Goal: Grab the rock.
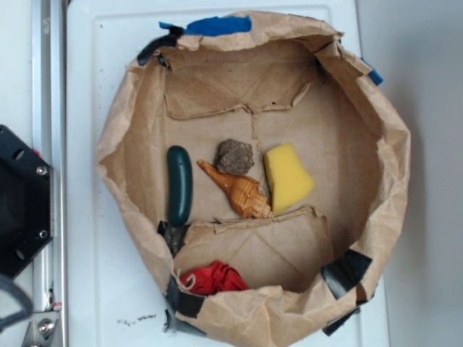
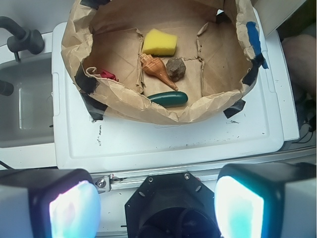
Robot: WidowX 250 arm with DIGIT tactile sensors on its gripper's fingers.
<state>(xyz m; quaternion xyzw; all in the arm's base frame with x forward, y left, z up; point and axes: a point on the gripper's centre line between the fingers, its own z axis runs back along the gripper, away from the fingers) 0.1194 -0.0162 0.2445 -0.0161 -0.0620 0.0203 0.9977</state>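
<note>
Rock (image 1: 235,156) lies at centre frame inside the paper bag (image 1: 391,144), touching the seashell (image 1: 237,191). Red cloth (image 1: 215,277) is half hidden under a flap. Gripper (image 2: 156,206) fingers are spread wide, blurred and cut off at the wrist view's bottom edge.

Crumpled brown paper bag (image 1: 116,144) on white worktop (image 1: 94,65); inside, yellow sponge (image 1: 287,178) at 3 o'clock, orange seashell (image 1: 239,189) centre, dark green pickle (image 1: 179,184) at 9, red cloth (image 1: 217,277) at 6.
</note>
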